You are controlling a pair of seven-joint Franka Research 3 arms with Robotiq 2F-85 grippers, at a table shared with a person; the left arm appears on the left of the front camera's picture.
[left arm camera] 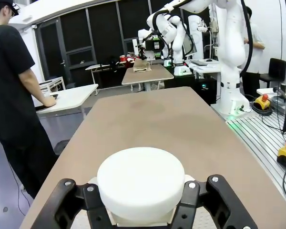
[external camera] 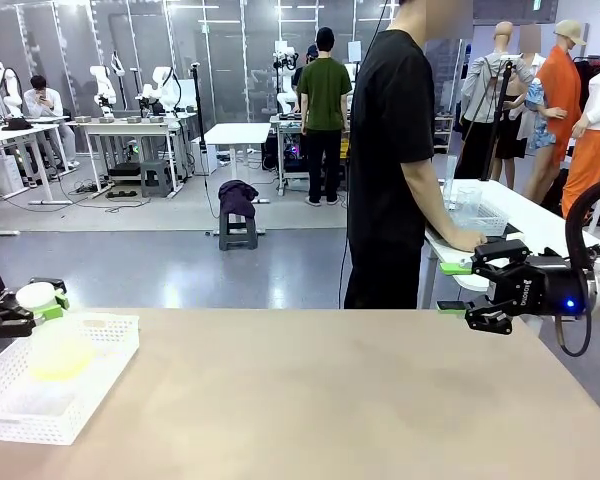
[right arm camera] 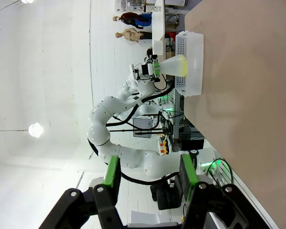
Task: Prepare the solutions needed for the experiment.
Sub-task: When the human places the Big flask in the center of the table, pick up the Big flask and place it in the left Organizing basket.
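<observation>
Left gripper (external camera: 42, 300) is clamped on a white-capped flask (right arm camera: 174, 66) above the basket (external camera: 100, 385), keeping its yellow solution (external camera: 58, 365) level; right gripper (external camera: 480, 288), far across from the basket, waits apart, empty.

Bright, even overhead light fills all views. The table (external camera: 330, 400) shows soft, faint shadows and mild sheen. Wrist views bend at the edges; a ceiling lamp (right arm camera: 35, 130) glares at left.
</observation>
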